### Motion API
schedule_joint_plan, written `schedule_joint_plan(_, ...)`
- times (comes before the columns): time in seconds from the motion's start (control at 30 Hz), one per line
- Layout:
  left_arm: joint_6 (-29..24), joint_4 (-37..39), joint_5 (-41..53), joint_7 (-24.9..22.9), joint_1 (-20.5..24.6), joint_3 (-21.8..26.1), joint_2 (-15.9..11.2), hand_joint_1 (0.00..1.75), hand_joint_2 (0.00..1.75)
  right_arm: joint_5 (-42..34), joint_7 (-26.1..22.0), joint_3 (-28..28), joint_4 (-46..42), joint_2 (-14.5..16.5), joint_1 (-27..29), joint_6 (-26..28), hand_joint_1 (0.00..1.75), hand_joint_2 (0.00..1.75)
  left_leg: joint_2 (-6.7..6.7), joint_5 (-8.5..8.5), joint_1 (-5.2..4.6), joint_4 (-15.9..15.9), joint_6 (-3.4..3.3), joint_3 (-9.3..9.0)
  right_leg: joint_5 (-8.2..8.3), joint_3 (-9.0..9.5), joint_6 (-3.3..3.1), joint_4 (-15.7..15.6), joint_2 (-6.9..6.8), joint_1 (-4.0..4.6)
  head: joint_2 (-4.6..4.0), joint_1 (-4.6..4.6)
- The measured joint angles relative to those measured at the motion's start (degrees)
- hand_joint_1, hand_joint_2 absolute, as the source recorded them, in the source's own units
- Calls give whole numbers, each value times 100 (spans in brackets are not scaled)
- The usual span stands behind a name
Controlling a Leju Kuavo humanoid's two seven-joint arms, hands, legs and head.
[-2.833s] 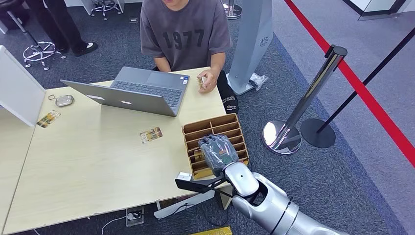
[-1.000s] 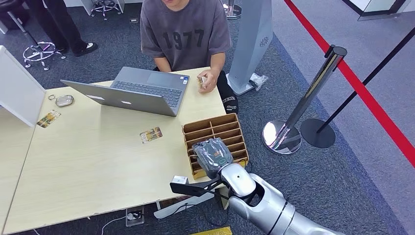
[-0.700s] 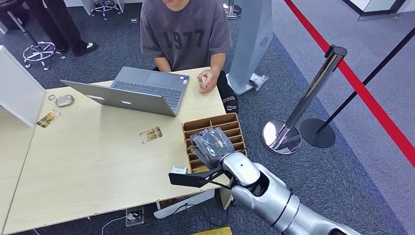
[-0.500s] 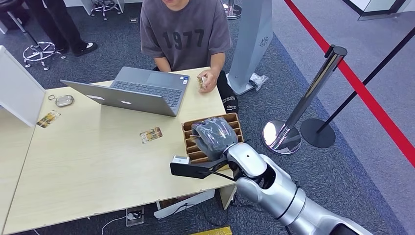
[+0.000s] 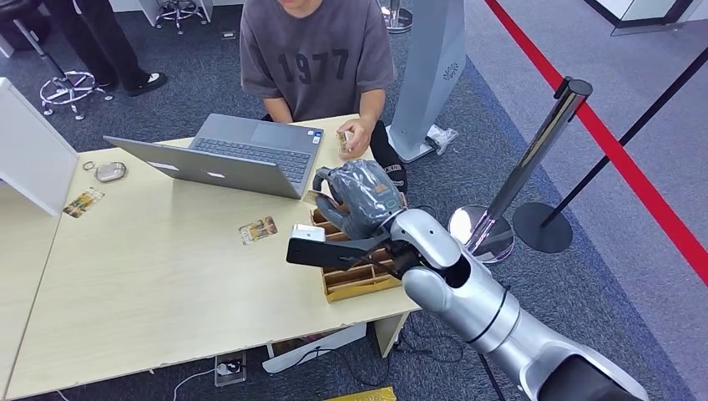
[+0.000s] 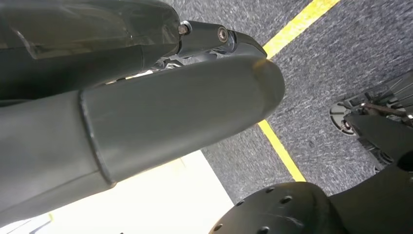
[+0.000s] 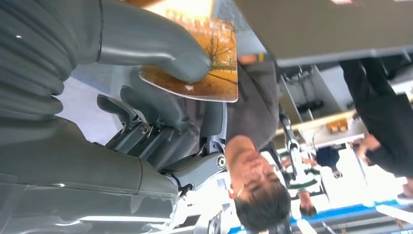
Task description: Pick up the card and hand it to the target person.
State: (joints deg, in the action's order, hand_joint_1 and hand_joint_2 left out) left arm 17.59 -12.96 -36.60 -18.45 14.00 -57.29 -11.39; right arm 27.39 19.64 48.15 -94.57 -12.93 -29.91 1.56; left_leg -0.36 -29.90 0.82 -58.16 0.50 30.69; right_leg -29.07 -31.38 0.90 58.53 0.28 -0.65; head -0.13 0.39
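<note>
Pale wood makes up the worktop, on which an open grey laptop stands at the far side, directly before a seated person in a grey "1977" T-shirt. At the worktop's right edge a brown cardboard tray with slotted compartments is partly hidden by the right robot hand and its black wrist bracket, which are raised above it. A thin orange picture card is pinched in that robot hand between the thick grey thumb and the darker fingers; in the head view only its edge is seen at the left of the hand, near the laptop's right corner. In the right wrist view the card is seen flat-on, its free end carried beyond the fingers towards the person; which way its long axis runs cannot be told.

Two more picture cards are counted lying flat on the worktop: one card near the middle and one card at the far left, beside a small silver oval object. A further small item is held in the person's hand at the far right corner. On the carpet to the right one chrome and one black barrier post are seen, and a red floor line runs past them. Of the left robot hand, apart or together cannot be told.
</note>
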Motion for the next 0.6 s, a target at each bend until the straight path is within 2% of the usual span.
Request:
schedule_joint_plan(0.13,49,0,123,-115,135,-6,43,0,0,205,-112,-36,691,240,-441,428,170,175,-1,1,0,0,0,0,2,1,2,1,-1,0,0,0)
schedule_joint_plan(0.4,91,0,309,-289,369,-39,185,0,0,1352,-151,-86,2318,745,-1202,1142,170,175,-3,1,0,-1,0,2,2,1,2,2,-2,0,0,0)
schedule_joint_plan(0.6,118,1,390,-377,491,-61,283,0,0,1494,-254,-133,3388,1125,-1579,1425,168,175,-3,1,0,-1,1,1,2,0,2,2,-2,0,0,0)
